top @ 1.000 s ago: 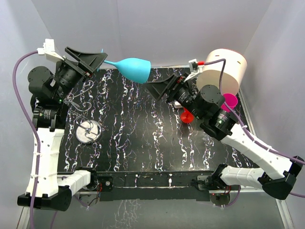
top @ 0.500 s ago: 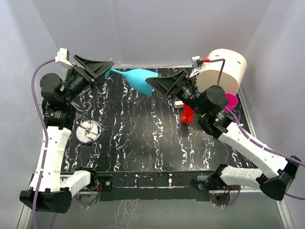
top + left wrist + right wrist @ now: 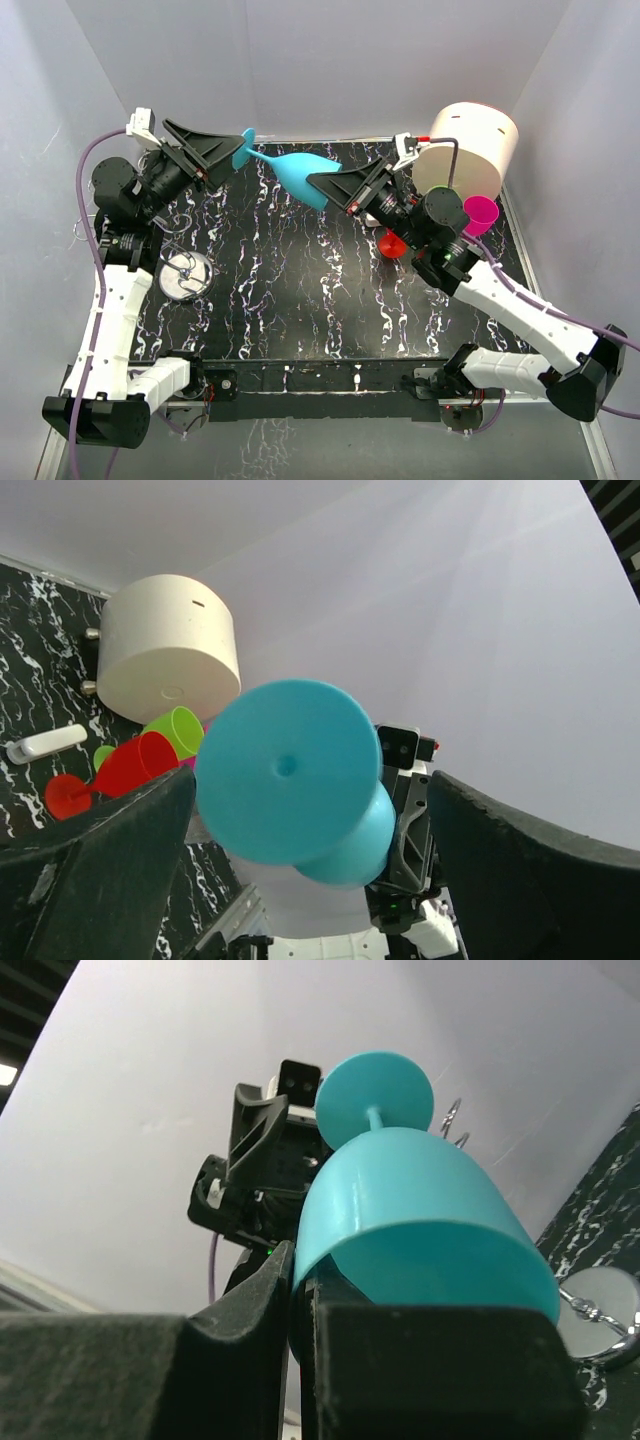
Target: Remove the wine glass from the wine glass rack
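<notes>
near left on the black marbled table [image 3: 300, 310]: wine glass rack [image 3: 186, 275], upright on its round shiny base disc, thin wire loops rising just behind the disc. right of centre: red glass [image 3: 392, 244] standing upright on the table, partly hidden under the right arm [image 3: 500, 295]. further back, in the air above the table: teal wine glass [image 3: 298, 172], tipped nearly level, foot pointing left, bowl pointing right, well apart from the rack. right gripper [image 3: 320, 184]: fingers closed to a narrow slit, pinching the bowl wall at the rim, confirmed in the right wrist view. left gripper [image 3: 228, 152]: fingers spread wide, holding nothing, foot of the glass between or just past the tips; contact with the foot not determinable. far right: magenta cup [image 3: 480, 213] just beside the large cream cylinder [image 3: 470, 150], the latter at the back right corner.
</notes>
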You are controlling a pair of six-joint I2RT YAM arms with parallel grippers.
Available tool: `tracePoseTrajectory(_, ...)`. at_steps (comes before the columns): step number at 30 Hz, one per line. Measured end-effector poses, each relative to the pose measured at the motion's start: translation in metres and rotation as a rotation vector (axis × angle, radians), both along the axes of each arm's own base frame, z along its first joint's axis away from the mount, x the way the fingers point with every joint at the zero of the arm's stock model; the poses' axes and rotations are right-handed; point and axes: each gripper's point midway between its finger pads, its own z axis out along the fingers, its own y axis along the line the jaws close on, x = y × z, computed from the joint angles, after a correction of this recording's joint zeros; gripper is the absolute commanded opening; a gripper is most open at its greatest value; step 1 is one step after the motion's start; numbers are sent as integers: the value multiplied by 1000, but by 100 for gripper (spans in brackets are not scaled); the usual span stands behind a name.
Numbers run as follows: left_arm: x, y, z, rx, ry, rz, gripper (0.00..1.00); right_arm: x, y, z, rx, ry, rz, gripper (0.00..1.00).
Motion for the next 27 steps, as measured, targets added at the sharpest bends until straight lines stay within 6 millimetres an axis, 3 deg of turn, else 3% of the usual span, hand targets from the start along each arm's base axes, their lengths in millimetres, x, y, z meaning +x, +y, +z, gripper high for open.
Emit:
tracePoseTrajectory(6, -3, 4, -6, 77, -6, 35, 99, 10, -26, -21, -119, 31, -160, 0)
tracePoseTrajectory(10, -7, 12, -7, 150, -21, 91, 99, 11, -51, -54, -310, 33, -268, 0)
tracePoseTrajectory(13, -10, 18, -7, 195, -37, 132, 99, 5, -69, -92, -521, 29, -300, 0)
tracePoseTrajectory(17, -14, 25, -9, 241, -54, 177, 99, -11, -84, -148, -839, 66, -221, 0)
tracePoseTrajectory(23, -11, 29, -14, 276, -58, 202, 99, -45, -87, -216, -1221, 211, 97, 0)
tracePoseTrajectory(27, -11, 29, -17, 288, -55, 201, 99, -42, -105, -248, -1437, 381, 114, 0)
